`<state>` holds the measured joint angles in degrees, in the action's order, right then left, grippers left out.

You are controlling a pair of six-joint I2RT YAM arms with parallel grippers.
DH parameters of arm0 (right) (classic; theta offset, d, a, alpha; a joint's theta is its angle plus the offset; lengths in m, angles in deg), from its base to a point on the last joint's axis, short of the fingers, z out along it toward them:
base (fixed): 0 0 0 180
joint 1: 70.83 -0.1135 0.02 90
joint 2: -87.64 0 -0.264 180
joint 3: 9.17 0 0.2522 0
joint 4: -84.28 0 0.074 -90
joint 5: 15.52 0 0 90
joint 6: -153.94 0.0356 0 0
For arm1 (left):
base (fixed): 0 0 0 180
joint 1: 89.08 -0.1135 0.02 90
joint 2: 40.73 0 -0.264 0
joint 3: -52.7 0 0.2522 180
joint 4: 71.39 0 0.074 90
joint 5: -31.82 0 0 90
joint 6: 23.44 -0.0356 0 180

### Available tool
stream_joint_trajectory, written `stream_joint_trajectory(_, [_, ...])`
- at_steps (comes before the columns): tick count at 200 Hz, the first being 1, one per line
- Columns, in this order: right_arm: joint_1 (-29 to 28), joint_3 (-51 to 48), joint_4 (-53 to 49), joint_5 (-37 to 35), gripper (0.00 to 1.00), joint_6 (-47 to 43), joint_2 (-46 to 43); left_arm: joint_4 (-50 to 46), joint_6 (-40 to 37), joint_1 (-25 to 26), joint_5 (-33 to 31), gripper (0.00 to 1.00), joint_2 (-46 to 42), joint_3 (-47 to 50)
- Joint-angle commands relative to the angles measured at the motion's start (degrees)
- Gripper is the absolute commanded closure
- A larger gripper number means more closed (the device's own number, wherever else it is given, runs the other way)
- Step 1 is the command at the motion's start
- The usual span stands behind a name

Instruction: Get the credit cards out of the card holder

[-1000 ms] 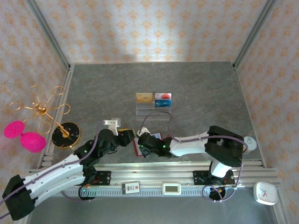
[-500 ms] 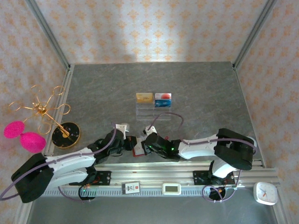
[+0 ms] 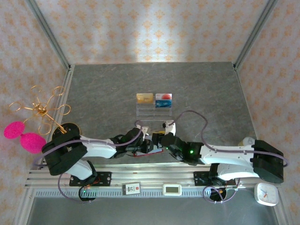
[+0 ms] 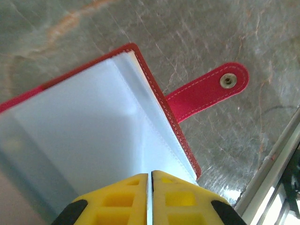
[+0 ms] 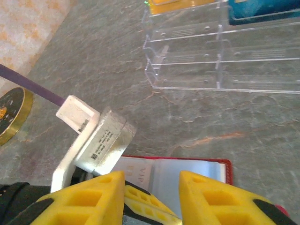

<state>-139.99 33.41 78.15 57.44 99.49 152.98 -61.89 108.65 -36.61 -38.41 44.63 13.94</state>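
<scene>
Jaws of left gripper (image 4: 151,182) now pinch card holder (image 4: 101,136); right gripper (image 5: 152,182) has parted.

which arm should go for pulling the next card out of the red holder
Probably right. The right gripper hangs open over the card holder, free to pinch a card; the left gripper is shut on a sleeve page, steadying it.

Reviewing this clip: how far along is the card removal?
Done: the card holder lies open, its strap unsnapped. In hand: the left gripper pinches a sleeve page, and the right gripper hovers open above it. Left: pulling the credit cards out.
</scene>
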Motion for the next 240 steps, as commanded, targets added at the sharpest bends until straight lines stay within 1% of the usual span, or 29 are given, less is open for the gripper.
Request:
stream_joint_trajectory(1, [0.31, -2.03, -3.95, -2.79, 0.66, 3.37, -2.52, -1.66, -1.70, 0.65, 0.74, 0.88, 0.02, -2.24])
stream_joint_trajectory(9, [0.33, -2.16, -3.46, -1.49, 0.66, 2.99, -3.00, -2.66, -1.53, 0.63, -0.32, 0.86, -1.80, -2.05])
stream_joint_trajectory(23, [0.75, -1.86, -2.58, 2.03, 0.67, 1.68, -3.38, -3.90, -0.69, 0.70, -2.64, 0.81, -7.39, -0.65])
stream_joint_trajectory(42, [3.39, -0.93, -0.20, 11.14, 0.70, -1.22, -2.68, -7.47, 0.66, 0.54, -6.72, 0.78, -16.12, 2.10])
stream_joint_trajectory(47, [4.31, -0.67, 0.71, 14.19, 0.72, -1.75, -2.25, -8.70, 1.03, 0.53, -7.72, 0.79, -18.14, 2.93])
stream_joint_trajectory(65, [7.97, 1.32, 3.42, 26.24, 0.75, -3.20, 1.00, -12.85, 2.17, -0.59, -9.85, 0.91, -23.76, 6.18])
stream_joint_trajectory(74, [9.24, 3.24, 3.27, 31.61, 0.76, -4.03, 3.77, -14.23, 2.71, -1.54, -9.85, 0.95, -25.65, 7.83])
stream_joint_trajectory(98, [10.37, 9.32, 0.23, 42.04, 0.80, -6.38, 12.80, -14.47, 3.44, -3.16, -9.84, 0.98, -28.65, 11.85])
stream_joint_trajectory(113, [10.41, 11.06, 0.57, 46.17, 0.80, -6.38, 17.54, -15.04, 3.12, -4.15, -10.30, 0.99, -28.55, 12.74])
stream_joint_trajectory(132, [10.37, 11.80, 0.92, 46.20, 0.79, -5.74, 21.24, -15.09, 2.32, -5.11, -10.56, 1.00, -28.05, 13.55])
stream_joint_trajectory(168, [10.62, 12.50, -0.31, 42.80, 0.78, -4.09, 24.90, -12.98, 1.45, -5.87, -9.91, 1.00, -24.19, 14.54])
stream_joint_trajectory(182, [11.10, 12.36, -1.22, 41.43, 0.78, -3.44, 25.49, -12.69, 1.08, -5.88, -9.88, 1.00, -22.88, 14.52])
stream_joint_trajectory(199, [11.83, 11.80, -2.02, 39.53, 0.75, -2.27, 25.63, -12.46, 0.98, -5.88, -9.94, 1.00, -22.06, 14.74])
stream_joint_trajectory(240, [13.10, 10.57, -1.69, 39.01, 0.74, -0.45, 26.67, -11.24, 0.99, -5.83, -9.18, 1.00, -20.35, 15.58])
